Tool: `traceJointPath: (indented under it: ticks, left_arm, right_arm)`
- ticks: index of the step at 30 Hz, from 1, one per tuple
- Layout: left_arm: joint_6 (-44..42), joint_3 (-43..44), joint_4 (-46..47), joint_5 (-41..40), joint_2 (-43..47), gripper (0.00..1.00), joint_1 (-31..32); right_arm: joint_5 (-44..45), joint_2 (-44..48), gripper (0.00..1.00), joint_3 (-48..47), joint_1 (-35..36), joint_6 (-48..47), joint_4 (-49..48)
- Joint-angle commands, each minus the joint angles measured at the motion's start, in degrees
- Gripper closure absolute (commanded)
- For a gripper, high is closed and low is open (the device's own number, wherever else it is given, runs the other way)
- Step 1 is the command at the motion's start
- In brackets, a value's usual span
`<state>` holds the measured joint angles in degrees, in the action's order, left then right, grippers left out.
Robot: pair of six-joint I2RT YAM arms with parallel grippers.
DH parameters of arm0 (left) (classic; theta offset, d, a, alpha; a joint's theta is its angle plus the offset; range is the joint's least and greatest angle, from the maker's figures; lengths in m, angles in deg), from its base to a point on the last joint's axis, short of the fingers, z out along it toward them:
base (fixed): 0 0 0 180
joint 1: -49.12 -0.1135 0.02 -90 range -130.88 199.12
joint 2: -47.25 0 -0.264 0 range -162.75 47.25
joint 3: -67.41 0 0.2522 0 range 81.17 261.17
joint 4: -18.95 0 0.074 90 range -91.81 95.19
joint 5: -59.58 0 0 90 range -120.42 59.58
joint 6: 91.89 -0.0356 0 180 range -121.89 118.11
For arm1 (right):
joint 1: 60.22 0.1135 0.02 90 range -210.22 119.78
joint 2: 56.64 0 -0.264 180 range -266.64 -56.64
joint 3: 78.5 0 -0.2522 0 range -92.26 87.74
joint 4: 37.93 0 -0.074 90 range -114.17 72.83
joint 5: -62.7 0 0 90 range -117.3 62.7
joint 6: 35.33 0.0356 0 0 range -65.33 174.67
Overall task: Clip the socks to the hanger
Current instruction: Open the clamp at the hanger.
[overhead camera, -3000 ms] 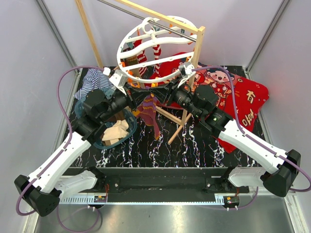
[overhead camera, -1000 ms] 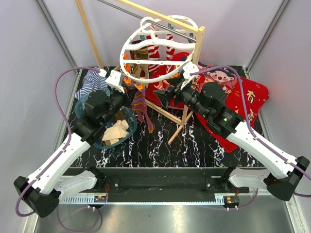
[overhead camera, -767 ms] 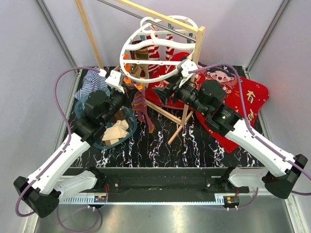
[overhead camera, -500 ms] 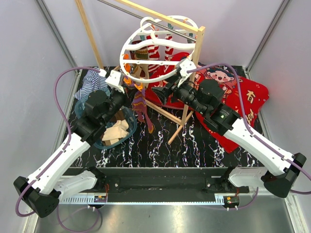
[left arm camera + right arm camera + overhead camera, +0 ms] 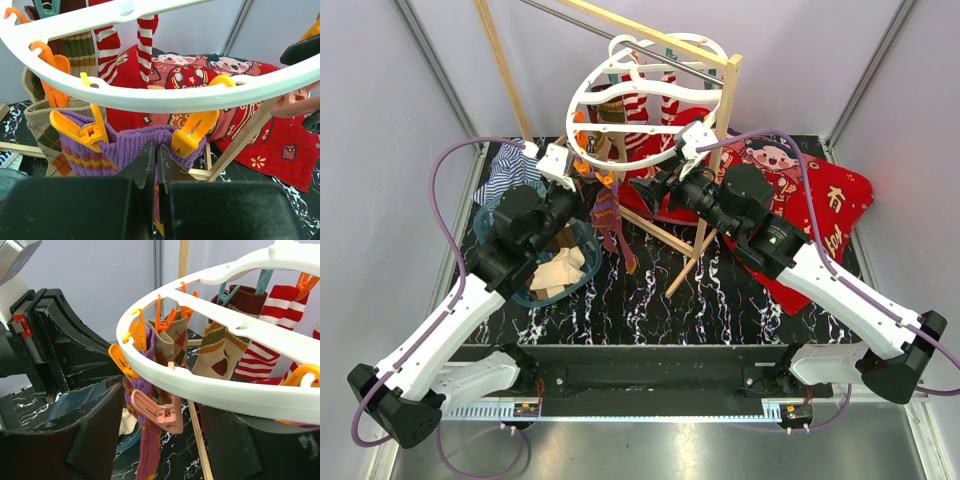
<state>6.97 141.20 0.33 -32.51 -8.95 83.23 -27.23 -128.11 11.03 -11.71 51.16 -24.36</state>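
A: Noted: left fingers (image 5: 154,161) clamped shut on the purple sock (image 5: 125,147), cuff raised to the hanger (image 5: 150,97) ring between two orange clips (image 5: 187,137). Why?

B: Probably to present the cuff. The right fingers (image 5: 100,425) stand apart astride the pink clip (image 5: 155,412), holding nothing; likely about to squeeze it open.

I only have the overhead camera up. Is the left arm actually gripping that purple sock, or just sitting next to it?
Observer: The left wrist camera shows the left gripper shut on the purple sock, at its top edge.
Operator: Is the sock clipped anywhere?
Observer: Yes, an orange clip bites one corner.
Operator: And the right arm?
Observer: On its wrist camera the right gripper is open. A pink clip hangs between the jaws, clear of both.
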Motion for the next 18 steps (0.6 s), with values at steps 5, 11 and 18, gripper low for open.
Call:
traceJointPath:
  ticks: [5,11,18]
  left_arm:
    - [-0.43,2.9,0.82,0.07,0.75,1.0,-0.18]
    - [-0.6,2.81,0.56,-0.9,0.75,1.0,-0.18]
    - [-1.74,3.25,0.64,-2.92,-0.13,1.0,-0.27]
  right_arm:
    - [6.95,-0.87,0.42,-3.19,2.38,-3.08,-0.52]
    - [7.57,-0.87,0.63,-3.36,2.47,-0.19,-0.43]
    - [8.54,-0.96,0.81,-2.4,2.55,8.33,-0.43]
